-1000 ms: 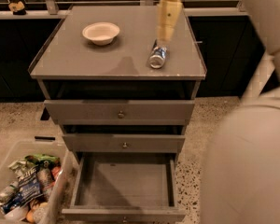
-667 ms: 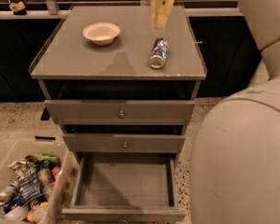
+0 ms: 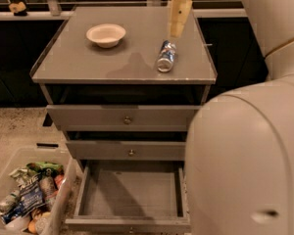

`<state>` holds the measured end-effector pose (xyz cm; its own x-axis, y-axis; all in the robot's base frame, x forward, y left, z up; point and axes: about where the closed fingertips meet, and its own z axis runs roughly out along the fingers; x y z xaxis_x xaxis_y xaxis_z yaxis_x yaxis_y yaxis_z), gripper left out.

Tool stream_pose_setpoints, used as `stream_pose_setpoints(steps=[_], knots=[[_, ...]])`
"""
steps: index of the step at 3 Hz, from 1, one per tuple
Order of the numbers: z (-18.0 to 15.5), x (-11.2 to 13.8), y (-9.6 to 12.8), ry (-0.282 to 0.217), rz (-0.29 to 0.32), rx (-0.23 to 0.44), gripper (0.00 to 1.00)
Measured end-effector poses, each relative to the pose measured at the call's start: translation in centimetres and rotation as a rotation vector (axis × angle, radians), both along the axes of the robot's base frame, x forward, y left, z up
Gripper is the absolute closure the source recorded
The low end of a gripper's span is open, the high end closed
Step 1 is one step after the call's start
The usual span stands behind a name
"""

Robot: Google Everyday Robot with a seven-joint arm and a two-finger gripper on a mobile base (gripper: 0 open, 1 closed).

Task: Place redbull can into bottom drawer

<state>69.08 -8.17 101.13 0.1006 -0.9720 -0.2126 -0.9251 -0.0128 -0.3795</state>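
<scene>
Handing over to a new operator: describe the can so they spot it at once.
On the grey cabinet top, right of the cream bowl, the can lies on its side near the right edge, with the end effector hovering close to its far end. It is the only slim blue-and-silver cylinder there.

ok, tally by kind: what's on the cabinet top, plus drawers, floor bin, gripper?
Cans: 1, redbull can, lying on cabinet top
Bowls: 1, bowl
Drawers: 3, bottom drawer open
Bins: 1, bin on floor
Grippers: 1, gripper above the can
Total: 7
</scene>
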Motion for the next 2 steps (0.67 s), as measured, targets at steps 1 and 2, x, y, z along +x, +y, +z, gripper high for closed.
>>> stream_pose_setpoints(steps=[1, 2], knots=[[-3.6, 3.5, -1.2, -0.005, 0.127, -0.010, 0.00], [-4.3, 4.9, -1.9, -0.064, 0.252, -0.010, 0.00]])
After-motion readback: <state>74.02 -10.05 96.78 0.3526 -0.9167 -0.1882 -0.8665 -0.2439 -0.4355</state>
